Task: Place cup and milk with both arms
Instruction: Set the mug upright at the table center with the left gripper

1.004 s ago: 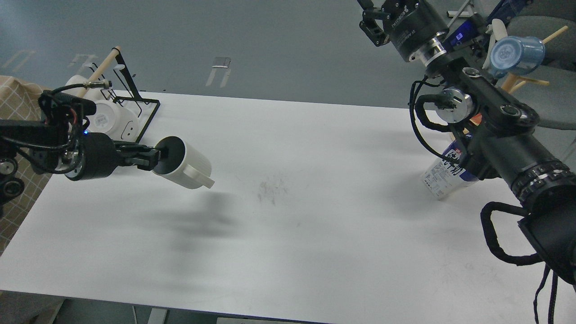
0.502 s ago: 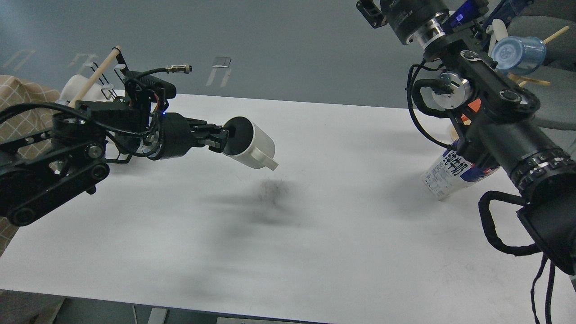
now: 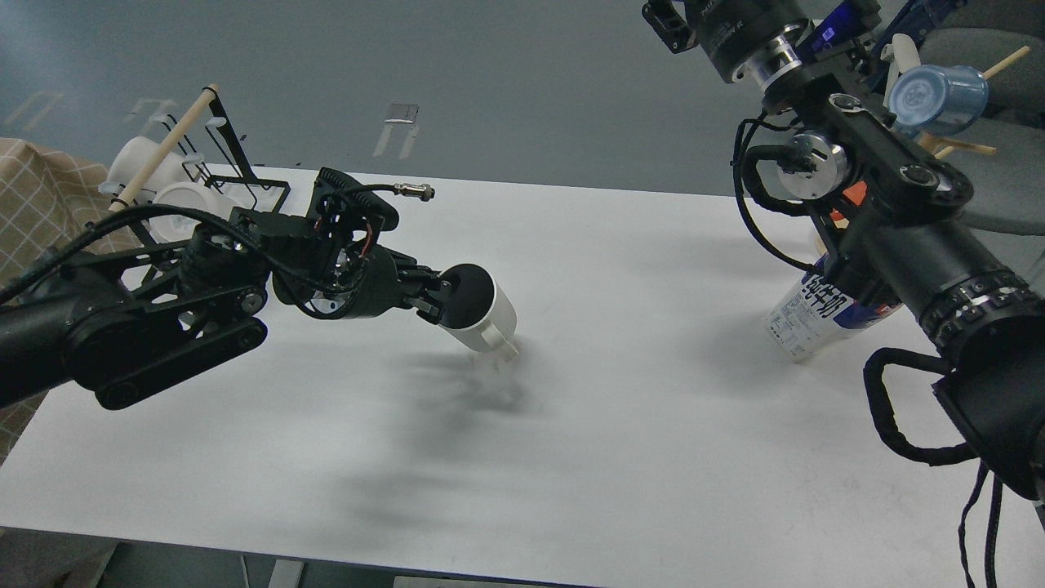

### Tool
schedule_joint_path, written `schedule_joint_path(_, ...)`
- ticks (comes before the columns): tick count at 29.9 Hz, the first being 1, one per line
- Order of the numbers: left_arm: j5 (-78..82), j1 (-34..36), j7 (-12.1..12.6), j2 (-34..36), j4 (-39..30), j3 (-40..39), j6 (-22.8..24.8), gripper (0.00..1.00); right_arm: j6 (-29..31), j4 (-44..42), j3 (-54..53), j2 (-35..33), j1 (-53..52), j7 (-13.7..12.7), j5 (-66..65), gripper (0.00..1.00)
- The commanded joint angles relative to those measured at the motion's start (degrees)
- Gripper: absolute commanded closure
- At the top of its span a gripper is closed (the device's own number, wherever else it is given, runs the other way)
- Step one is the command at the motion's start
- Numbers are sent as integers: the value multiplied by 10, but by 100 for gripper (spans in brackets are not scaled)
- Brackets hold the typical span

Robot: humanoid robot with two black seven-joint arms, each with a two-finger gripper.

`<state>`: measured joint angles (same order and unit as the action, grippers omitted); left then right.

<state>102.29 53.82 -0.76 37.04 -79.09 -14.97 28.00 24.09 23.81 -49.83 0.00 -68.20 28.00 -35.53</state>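
Observation:
The cup (image 3: 490, 320), a white mug with a dark inside, hangs tilted just above the white table (image 3: 620, 425) near its middle, handle pointing down. My left gripper (image 3: 434, 297) is shut on its rim, one finger inside. The milk (image 3: 810, 315), a blue and white carton with black characters, stands tilted at the table's right. Its top is hidden behind my right forearm. My right gripper (image 3: 665, 26) is high at the top edge, far from the carton and mostly cut off. Its fingers stand wide open.
A black wire rack (image 3: 245, 175) with all-white mugs (image 3: 184, 200) and a wooden rod stands at the back left corner. A light blue mug (image 3: 937, 98) hangs on a wooden peg at the upper right. A chequered cloth (image 3: 37, 196) lies left of the table.
My left arm has carried the cup from the rack side rightward to the table's middle and lowered it close to the surface. The right arm has shifted slightly upward; the milk has not moved.

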Motion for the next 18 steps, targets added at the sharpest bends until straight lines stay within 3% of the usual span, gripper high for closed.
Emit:
schedule_joint_path(1,0,9,0,-7,13,13,0,100,-1,0,0,0,1,0,0,0)
schedule_joint_path(18,-1,44,1,-60,27,56,0,100,-1,0,0,0,6,0,-1,0)
